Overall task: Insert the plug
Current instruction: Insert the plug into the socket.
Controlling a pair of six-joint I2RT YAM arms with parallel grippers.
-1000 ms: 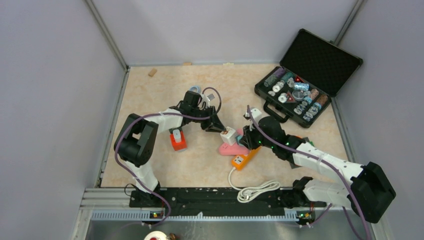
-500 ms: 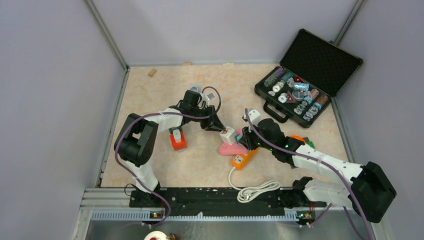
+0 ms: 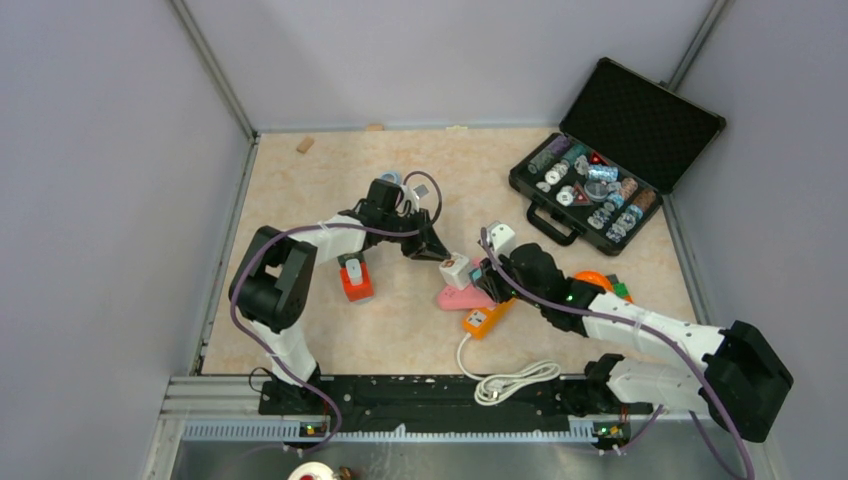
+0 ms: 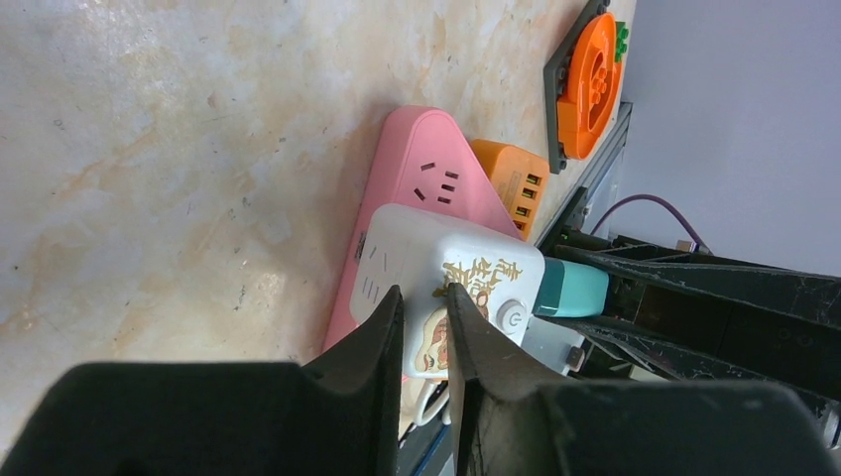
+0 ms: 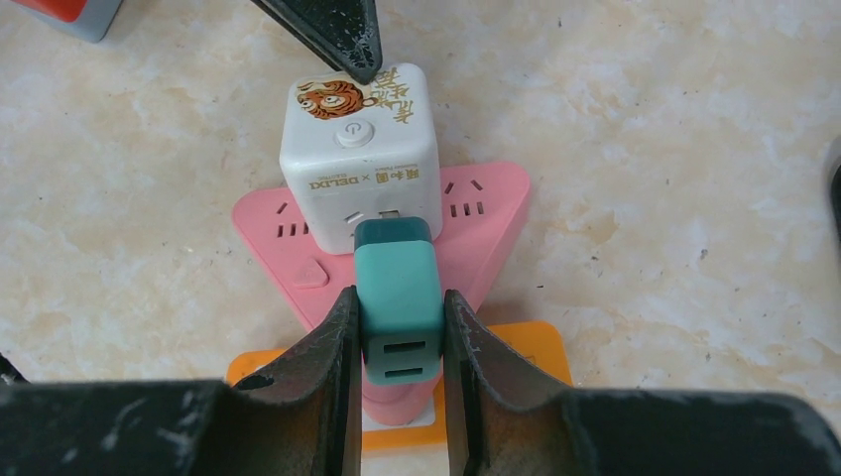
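Note:
A white cube socket (image 5: pixel 359 149) with a tiger print stands on a pink triangular power strip (image 5: pixel 486 213), which lies over an orange strip (image 5: pixel 496 342). My right gripper (image 5: pixel 399 295) is shut on the teal plug (image 5: pixel 397 288), whose front end meets the cube's near face. The left gripper (image 4: pixel 424 297) is nearly shut with nothing between its fingers, and its tips rest on the cube's (image 4: pixel 446 278) far top edge. From above, the left gripper (image 3: pixel 437 254) and right gripper (image 3: pixel 490 275) flank the cube (image 3: pixel 455 270).
An open black case (image 3: pixel 600 190) of small parts sits at the back right. An orange-red block (image 3: pixel 354 280) lies under the left arm. An orange reel (image 3: pixel 595 283) is beside the right arm. The strip's white cable (image 3: pixel 510 380) coils near the front edge.
My right gripper has turned a little with the teal plug, keeping it at the white cube. The left gripper's jaws have closed a little more and stayed at the cube.

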